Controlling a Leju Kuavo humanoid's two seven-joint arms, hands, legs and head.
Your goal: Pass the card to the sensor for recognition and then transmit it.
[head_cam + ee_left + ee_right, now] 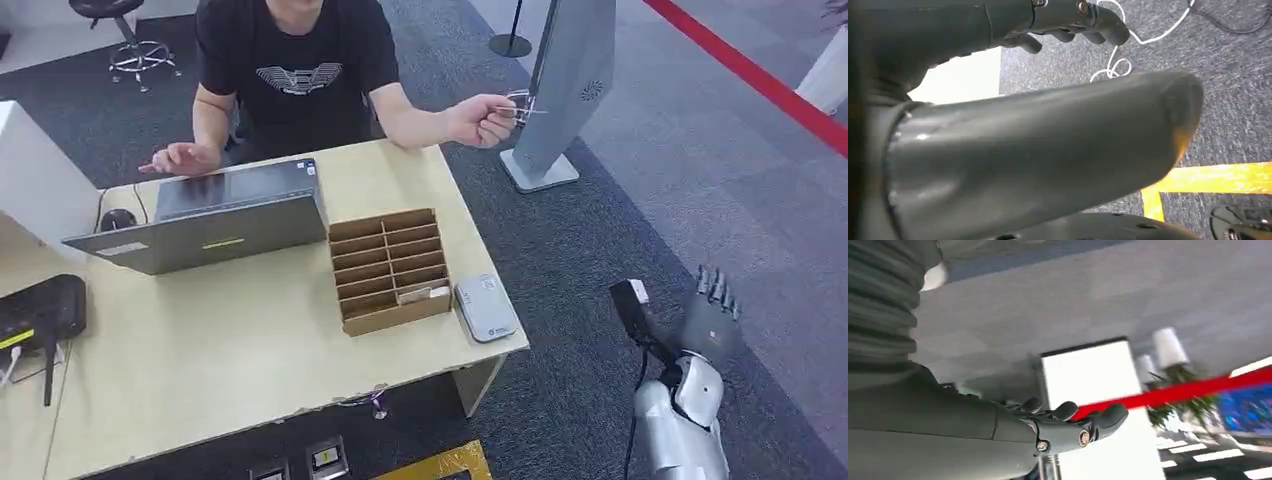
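Grey carpet surrounds one pale wooden desk (250, 340) at the left of the frame. One person behind it holds out one card (522, 107) at upper centre, well apart from the robot's right hand (712, 312), raised at lower right, released and empty. To take it cleanly, that hand should probably reach up under the card and pinch its free edge. One grey card reader (486, 308) lies beside one cardboard organiser (390, 268); one laptop (215, 215) sits left. The left hand (1068, 25) hangs over the floor, fingers loosely curled, holding nothing.
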